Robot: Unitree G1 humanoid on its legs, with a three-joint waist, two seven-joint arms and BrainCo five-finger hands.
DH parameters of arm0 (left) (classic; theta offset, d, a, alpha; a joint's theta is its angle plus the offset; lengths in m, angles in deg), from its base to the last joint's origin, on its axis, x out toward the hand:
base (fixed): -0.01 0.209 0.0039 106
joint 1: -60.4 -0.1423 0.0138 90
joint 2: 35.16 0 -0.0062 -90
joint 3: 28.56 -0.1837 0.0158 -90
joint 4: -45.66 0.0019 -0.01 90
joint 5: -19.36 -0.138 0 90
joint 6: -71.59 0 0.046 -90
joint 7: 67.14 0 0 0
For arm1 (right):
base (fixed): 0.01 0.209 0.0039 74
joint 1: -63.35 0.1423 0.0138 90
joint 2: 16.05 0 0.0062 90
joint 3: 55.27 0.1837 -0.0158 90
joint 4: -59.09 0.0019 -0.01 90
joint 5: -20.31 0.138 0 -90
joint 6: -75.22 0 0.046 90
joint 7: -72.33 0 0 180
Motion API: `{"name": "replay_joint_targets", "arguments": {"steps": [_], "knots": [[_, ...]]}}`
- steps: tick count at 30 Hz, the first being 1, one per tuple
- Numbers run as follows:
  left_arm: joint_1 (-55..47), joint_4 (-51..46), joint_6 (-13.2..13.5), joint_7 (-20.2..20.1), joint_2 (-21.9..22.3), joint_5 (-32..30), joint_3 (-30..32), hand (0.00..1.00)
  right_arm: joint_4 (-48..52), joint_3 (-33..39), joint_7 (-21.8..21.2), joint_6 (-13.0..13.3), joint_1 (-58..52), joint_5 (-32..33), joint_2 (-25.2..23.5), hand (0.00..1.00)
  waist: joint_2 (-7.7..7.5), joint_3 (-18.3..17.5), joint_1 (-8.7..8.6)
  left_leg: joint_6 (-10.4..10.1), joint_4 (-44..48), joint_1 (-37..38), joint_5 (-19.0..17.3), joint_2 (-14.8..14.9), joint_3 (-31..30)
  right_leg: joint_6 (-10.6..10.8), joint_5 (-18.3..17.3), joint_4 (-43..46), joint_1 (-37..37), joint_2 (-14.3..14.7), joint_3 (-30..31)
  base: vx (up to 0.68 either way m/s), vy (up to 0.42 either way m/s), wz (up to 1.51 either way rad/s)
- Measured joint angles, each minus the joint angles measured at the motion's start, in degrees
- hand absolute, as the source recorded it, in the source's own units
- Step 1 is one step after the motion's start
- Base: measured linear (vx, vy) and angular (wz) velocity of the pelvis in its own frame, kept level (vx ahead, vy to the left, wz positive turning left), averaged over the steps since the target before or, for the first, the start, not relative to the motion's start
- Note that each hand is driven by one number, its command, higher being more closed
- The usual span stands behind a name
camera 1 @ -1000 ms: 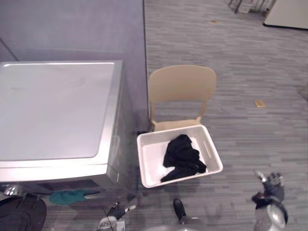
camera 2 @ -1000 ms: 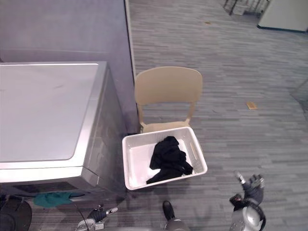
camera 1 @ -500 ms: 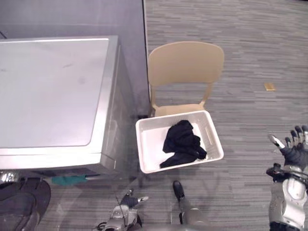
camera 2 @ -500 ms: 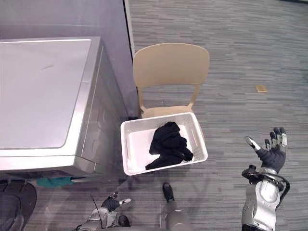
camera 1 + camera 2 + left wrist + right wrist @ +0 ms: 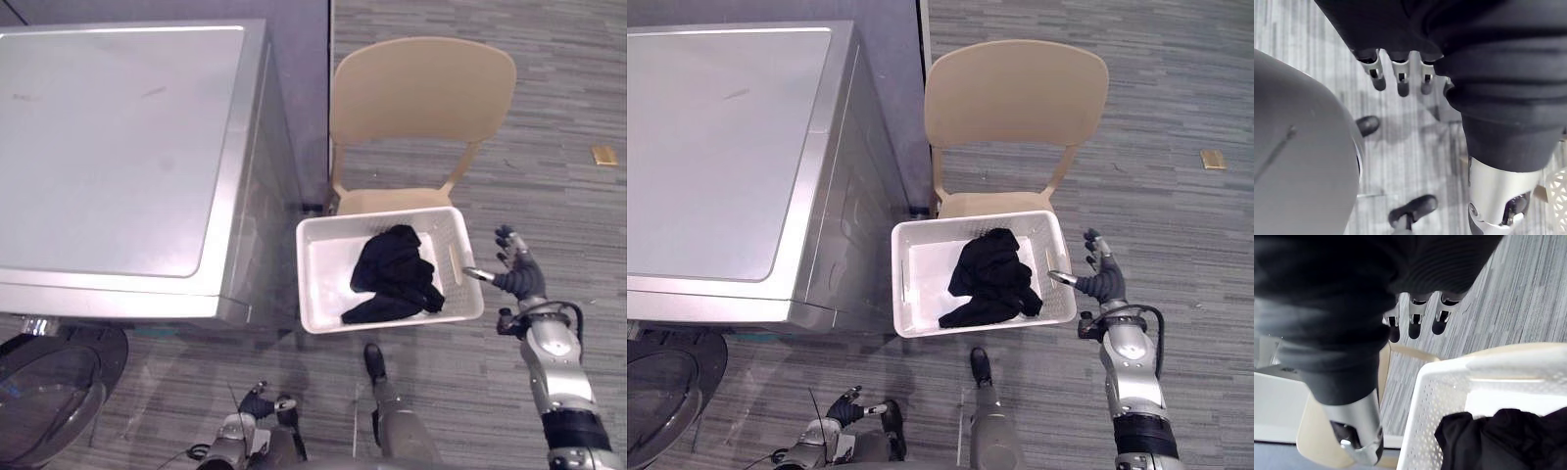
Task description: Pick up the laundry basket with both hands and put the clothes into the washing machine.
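Right hand (image 5: 514, 272) is hovering wide open just beside the laundry basket (image 5: 323, 284), left hand (image 5: 255, 403) is hanging slack-fingered well apart from it, and the right should be reaching in for the black clothes.

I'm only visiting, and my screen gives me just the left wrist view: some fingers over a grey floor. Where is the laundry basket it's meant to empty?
Observer: The white laundry basket stands on a beige chair, beside the washing machine.
Operator: Is there anything in it?
Observer: Yes, a heap of black clothes lies in it.
Operator: And what is the other robot hand doing?
Observer: The right robot hand is open, close by the basket's right wall, and holds nothing.
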Motion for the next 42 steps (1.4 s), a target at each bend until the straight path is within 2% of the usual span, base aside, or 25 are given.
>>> {"name": "replay_joint_targets", "arguments": {"steps": [8, 12, 17, 21, 28, 33, 37, 42], "knots": [[1.1, -2.3, 1.0, 0.6, -0.6, 0.7, -2.8, 0.00, -4.8, -7.6, -1.5, -0.8, 3.7, -5.3, 1.1, 0.00, -0.05, 2.3, 0.99, 0.0, 1.4, -2.2, 0.0, -0.1, -1.2, 0.1, 0.6, 0.0, -1.0, -0.2, -0.7, -0.04, -0.016, 0.07], [2.3, -3.8, 1.2, 1.1, -0.7, 0.7, -4.4, 0.00, -10.1, -9.4, -1.4, -1.2, 6.2, -7.0, 1.9, 0.00, 0.11, 4.6, 1.57, 0.0, 2.4, -3.3, 0.0, 0.0, -2.5, -0.1, 0.8, 0.0, -1.0, -0.2, -1.9, -0.04, -0.027, 0.15], [2.8, -4.5, 1.8, 2.4, -0.7, 1.8, -4.5, 0.00, -15.1, -9.4, -0.5, -2.2, 9.5, -7.0, 1.9, 0.00, 0.19, 5.8, 1.69, 0.0, 3.0, -4.6, 0.0, 0.0, -3.3, -0.1, 1.1, 0.0, -1.6, -0.3, -2.3, -0.02, -0.011, 0.06], [3.0, -6.1, 1.9, 2.9, -1.1, 1.8, -4.6, 0.00, -20.6, -9.0, 2.2, -3.1, 13.2, -7.0, 1.8, 0.00, 0.43, 8.0, 2.01, 0.0, 3.9, -5.9, 0.0, 0.0, -3.5, -0.1, 1.4, 0.0, -2.4, -0.3, -2.3, -0.04, -0.010, 0.01], [3.4, -6.8, 2.3, 4.9, -1.1, 2.1, -4.8, 0.00, -26.3, -6.3, 6.1, -3.3, 17.7, -6.7, 1.4, 0.00, 0.64, 9.2, 3.10, 0.1, 4.8, -8.1, 0.1, 0.0, -3.9, -0.2, 2.1, 0.0, -4.1, -0.3, -2.4, -0.02, -0.005, 0.01], [3.4, -8.1, 2.9, 5.0, -1.1, 2.9, -4.9, 0.00, -29.2, -6.3, 6.6, -3.3, 21.3, -6.2, 1.1, 0.00, 0.62, 9.4, 3.38, 0.2, 5.6, -9.9, 0.2, 0.0, -4.6, -0.2, 2.4, 0.0, -5.2, -0.4, -2.8, -0.03, -0.003, 0.06], [4.9, -8.4, 3.1, 5.2, -1.2, 4.0, -5.0, 0.00, -32.7, -6.1, 7.8, -3.3, 26.1, -6.0, 1.1, 0.00, 0.48, 11.9, 3.53, 0.2, 6.3, -11.4, 0.4, 0.0, -5.3, -0.4, 2.8, 0.0, -6.0, -0.4, -3.4, -0.04, -0.015, 0.08], [5.9, -9.0, 3.3, 6.3, -1.4, 4.6, -5.9, 0.00, -36.3, -4.6, 9.0, -3.4, 30.4, -5.1, 1.3, 0.00, 0.38, 12.9, 4.79, 0.2, 6.5, -13.3, 0.7, 0.0, -6.0, -0.5, 3.1, 0.0, -7.4, -0.4, -3.8, -0.03, -0.015, 0.06]]}}
